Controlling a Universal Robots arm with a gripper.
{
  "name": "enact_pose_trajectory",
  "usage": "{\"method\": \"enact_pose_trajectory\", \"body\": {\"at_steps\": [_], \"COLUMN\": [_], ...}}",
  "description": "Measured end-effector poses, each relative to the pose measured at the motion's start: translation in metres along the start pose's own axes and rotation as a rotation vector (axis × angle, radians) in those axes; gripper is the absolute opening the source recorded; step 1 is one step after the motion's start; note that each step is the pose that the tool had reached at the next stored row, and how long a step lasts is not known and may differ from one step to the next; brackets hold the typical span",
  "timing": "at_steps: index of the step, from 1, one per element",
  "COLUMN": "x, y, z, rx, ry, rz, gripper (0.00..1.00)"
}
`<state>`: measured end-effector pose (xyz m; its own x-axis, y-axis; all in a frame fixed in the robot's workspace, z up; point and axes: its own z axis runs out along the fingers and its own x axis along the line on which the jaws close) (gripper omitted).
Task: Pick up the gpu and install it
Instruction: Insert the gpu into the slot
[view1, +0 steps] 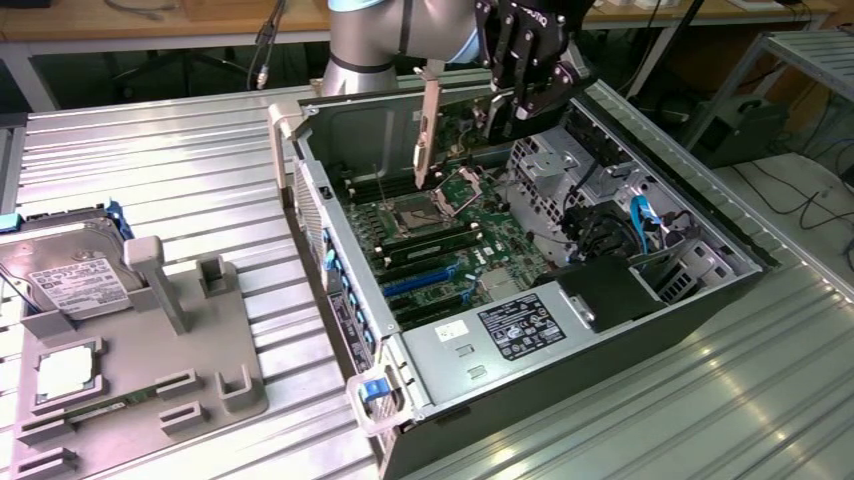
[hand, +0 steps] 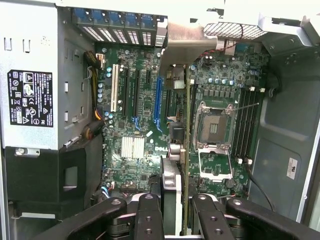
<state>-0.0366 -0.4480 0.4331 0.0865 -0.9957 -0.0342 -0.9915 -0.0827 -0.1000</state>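
Where the ribbed metal worktop (view1: 160, 170) fills most of the exterior view, wooden benches (view1: 667, 12) line the room behind it and loose cables (view1: 801, 200) lie on the floor at the exterior view's right. One open computer case (view1: 601, 400) lies on its side on the worktop. On the exterior view's left sits one grey holder (view1: 147, 370), carrying one hard drive (view1: 74, 280) with a white label. Inside the case are one mainboard (view1: 494, 240), one power supply (view1: 521, 330) with a printed label, and one processor socket (view1: 424, 210) with its lid raised.

One arm (view1: 374, 30) reaches over the case from the back. Its jaws are pinching the gpu (view1: 430, 130), one on each face, so the card hangs upright above the board, its long silver bracket running top to bottom. In the wrist view the gpu (hand: 186, 125) shows edge-on over the strip between the long blue slot (hand: 159, 100) and the processor socket (hand: 214, 122).

The case walls stand up around the board, and a strip of worktop lies open between the case and the holder.
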Motion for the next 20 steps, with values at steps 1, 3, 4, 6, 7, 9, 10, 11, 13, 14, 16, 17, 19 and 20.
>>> {"method": "enact_pose_trajectory", "body": {"at_steps": [1,3,4,6,7,9,10,11,13,14,16,17,19,20], "x": [0.0000,0.0000,0.0000,0.0000,0.0000,0.0001,0.0001,0.0001,0.0000,0.0001,0.0001,0.0001,0.0001,0.0001], "y": [0.0000,0.0000,0.0000,0.0000,0.0000,0.0000,0.0000,0.0001,0.0001,0.0001,0.0003,0.0003,0.0004,0.0005], "z": [0.0000,0.0000,0.0000,0.0006,0.0007,0.0010,0.0011,0.0015,0.0019,0.0021,0.0027,0.0033,0.0047,0.0053], "rx": [0.0000,0.0000,0.0000,-0.0007,-0.0014,-0.0079,-0.0114,-0.0141,-0.0207,-0.0286,-0.0412,-0.0428,-0.0469,-0.0489], "ry": [0.0000,0.0000,0.0000,-0.0002,0.0000,-0.0007,-0.0010,-0.0008,0.0009,0.0025,0.0047,0.0050,0.0051,0.0051], "rz": [0.000,0.000,0.000,0.000,0.000,0.000,0.001,0.008,0.038,0.063,0.098,0.101,0.103,0.104], "gripper": [0.28,0.28,0.28,0.28,0.28,0.28,0.28,0.28,0.28,0.28,0.28,0.28,0.28,0.28]}}
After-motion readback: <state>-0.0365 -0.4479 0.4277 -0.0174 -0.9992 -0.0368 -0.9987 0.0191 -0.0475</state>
